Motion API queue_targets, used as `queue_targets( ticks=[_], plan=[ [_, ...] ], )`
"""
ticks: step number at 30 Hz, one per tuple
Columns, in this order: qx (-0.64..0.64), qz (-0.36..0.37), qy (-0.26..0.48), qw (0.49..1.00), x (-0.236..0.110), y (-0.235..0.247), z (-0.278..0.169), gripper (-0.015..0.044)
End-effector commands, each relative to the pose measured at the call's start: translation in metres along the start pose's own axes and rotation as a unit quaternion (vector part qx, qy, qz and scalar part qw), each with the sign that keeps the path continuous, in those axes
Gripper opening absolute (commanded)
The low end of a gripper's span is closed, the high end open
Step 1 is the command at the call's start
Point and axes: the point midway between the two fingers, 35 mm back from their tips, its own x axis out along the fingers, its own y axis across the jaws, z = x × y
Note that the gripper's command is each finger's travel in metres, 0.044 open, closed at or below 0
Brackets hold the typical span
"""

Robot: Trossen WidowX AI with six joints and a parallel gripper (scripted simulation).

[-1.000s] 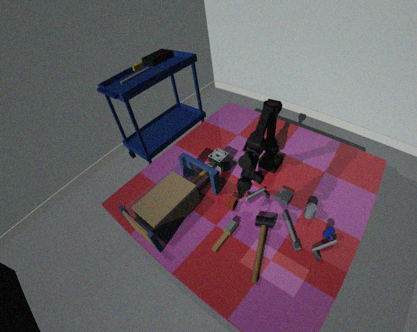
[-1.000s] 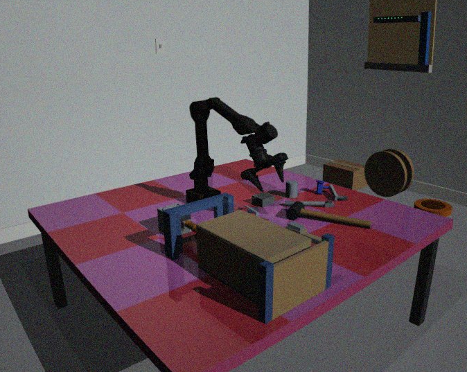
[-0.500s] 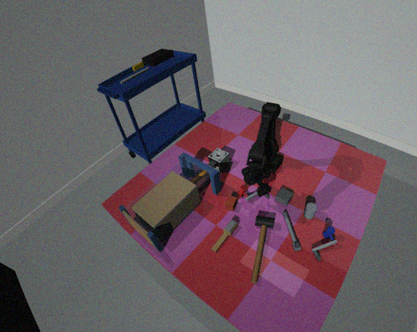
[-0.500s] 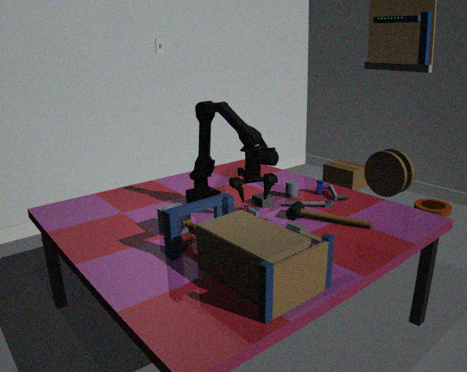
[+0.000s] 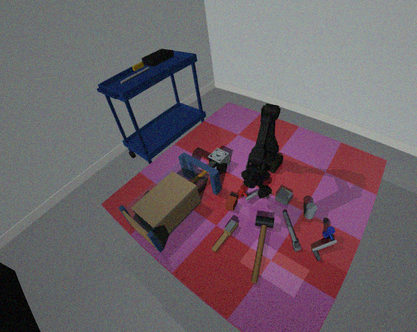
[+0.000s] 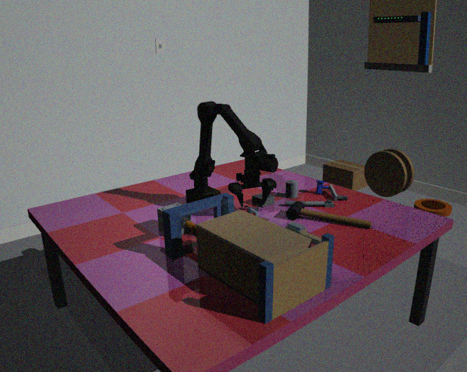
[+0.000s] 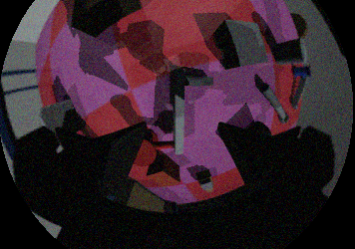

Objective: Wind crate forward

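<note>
Claw spread wide and empty above the small tools

Top: the claw hangs over the winch handle, with the winch behind the steel frame. Exterior: the crate sits flat on the table. Wrist: a grey bar lies between the fingers.

Arm bent downward, gripper wide open

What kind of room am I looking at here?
Most likely a workshop: a hammer and other hand tools lie scattered on the bench, a blue tool cart stands by the wall, and a robot arm is mounted on the bench.
</note>
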Motion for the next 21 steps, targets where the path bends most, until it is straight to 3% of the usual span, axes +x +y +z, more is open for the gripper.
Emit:
queue_targets(
  ticks=[1,21],
  plan=[
    [-0.001,0.003,-0.007,1.000,0.022,0.005,0.004,0.0440],
    [0.000,0.003,-0.005,1.000,0.036,0.004,0.002,0.0433]
  ],
)
